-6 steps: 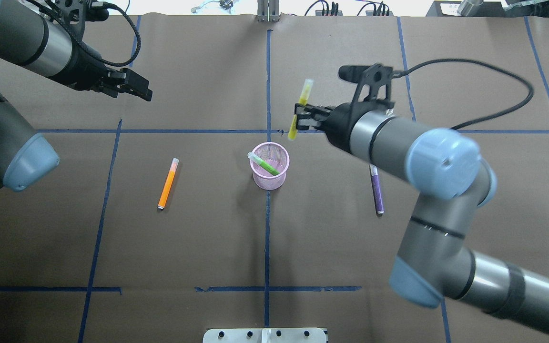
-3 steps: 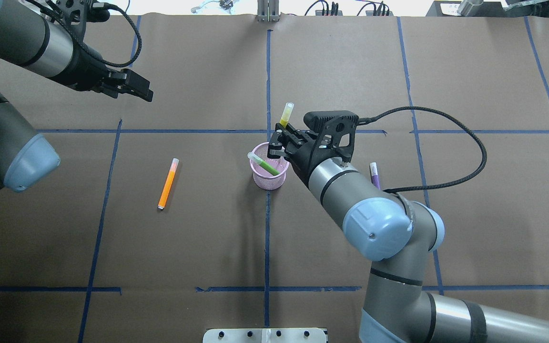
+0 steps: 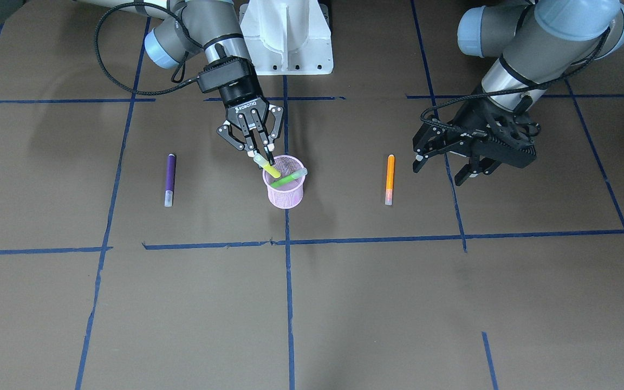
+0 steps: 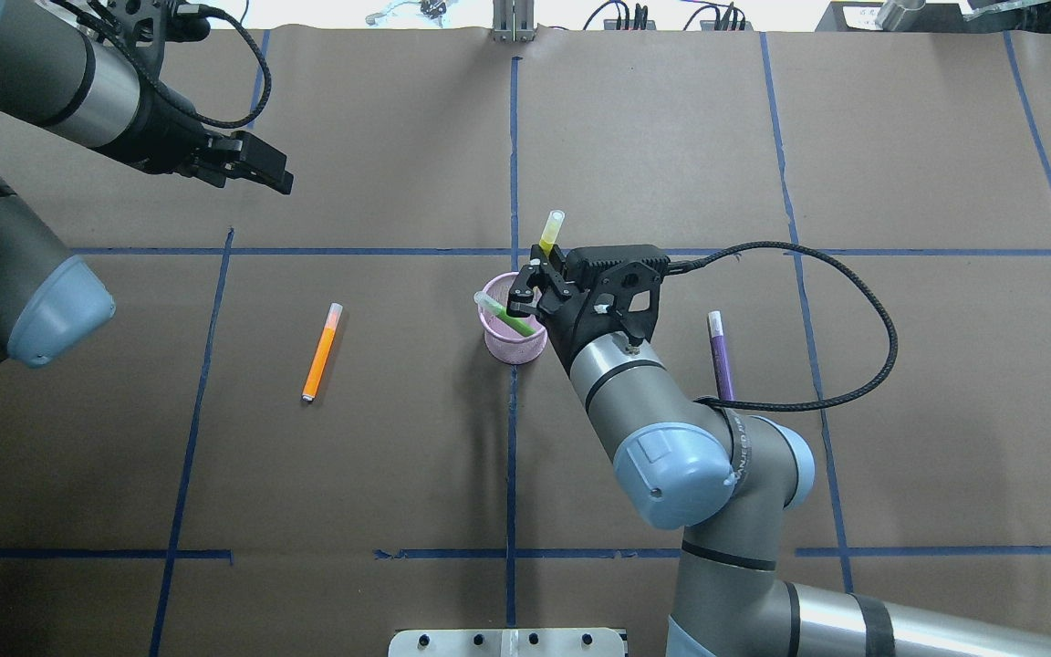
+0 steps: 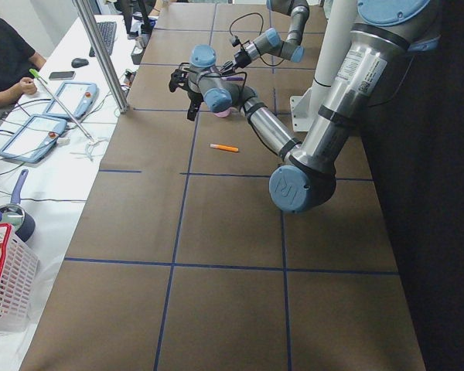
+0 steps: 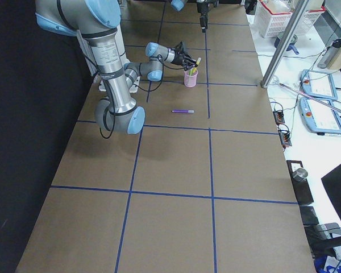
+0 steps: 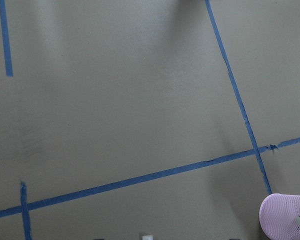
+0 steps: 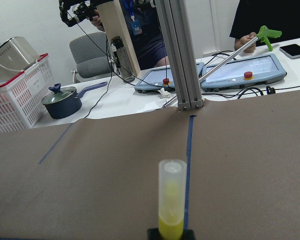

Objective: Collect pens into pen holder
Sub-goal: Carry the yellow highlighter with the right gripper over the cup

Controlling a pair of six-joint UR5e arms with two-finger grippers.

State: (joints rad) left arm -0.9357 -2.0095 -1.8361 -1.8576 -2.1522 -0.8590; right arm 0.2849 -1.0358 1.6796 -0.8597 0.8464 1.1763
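Brown paper (image 3: 344,298), holder (image 3: 286,197) mid-table — your right gripper (image 3: 263,156) pinches the yellow pen (image 3: 270,169), tip at its mouth; tilt it steeper before letting go — left gripper (image 3: 437,170) hangs spread, idle.

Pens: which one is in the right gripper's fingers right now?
The yellow pen, pinched by the right gripper at the pen holder. The green pen leans inside it; the orange pen and purple pen lie on the table.
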